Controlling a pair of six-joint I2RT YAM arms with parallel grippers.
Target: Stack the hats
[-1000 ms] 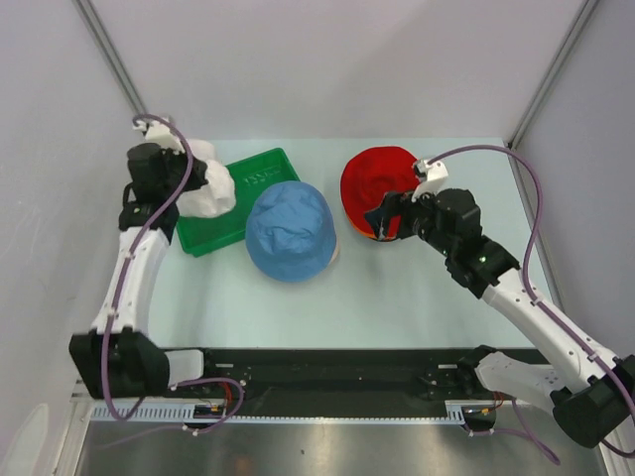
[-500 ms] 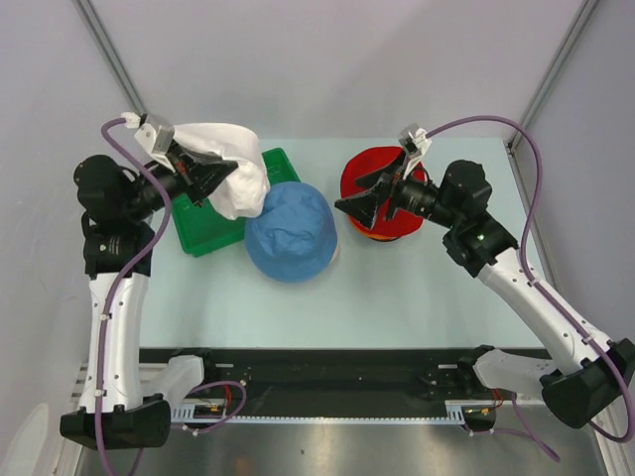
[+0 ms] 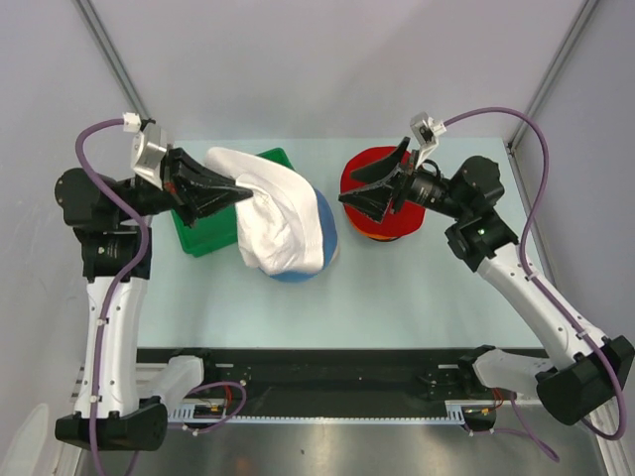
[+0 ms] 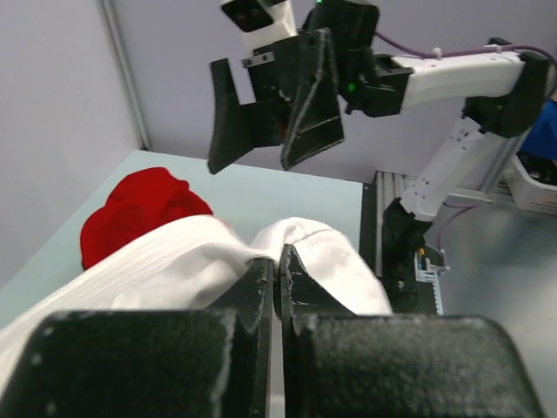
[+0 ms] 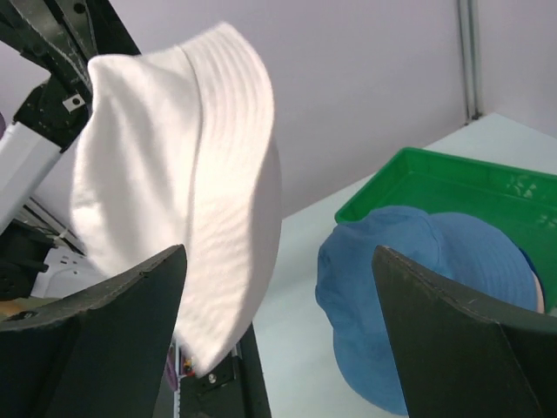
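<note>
Left pincer [image 3: 236, 188], clenched on the white hat [image 3: 283, 226], should bring it to the right pincer first (right pincer [image 3: 355, 193] gapes empty).

Overall light: you have bright, even, diffuse light in all three views, with no hard beam from any side.
Shadows: soft and faint on the table [image 3: 417, 288].
Glare: a dull sheen on the metal strip [image 3: 327, 446] at the near edge; the white hat [image 5: 200, 174] runs close to washed out, though you can read its stitch lines.
Focus, left wrist: the left gripper [image 4: 278, 261] is dark and soft up close; the right gripper [image 4: 257, 152] beyond is sharp.
Focus, right wrist: near fingers [image 5: 104, 348] are dark, the blue hat [image 5: 418, 287] crisp.
</note>
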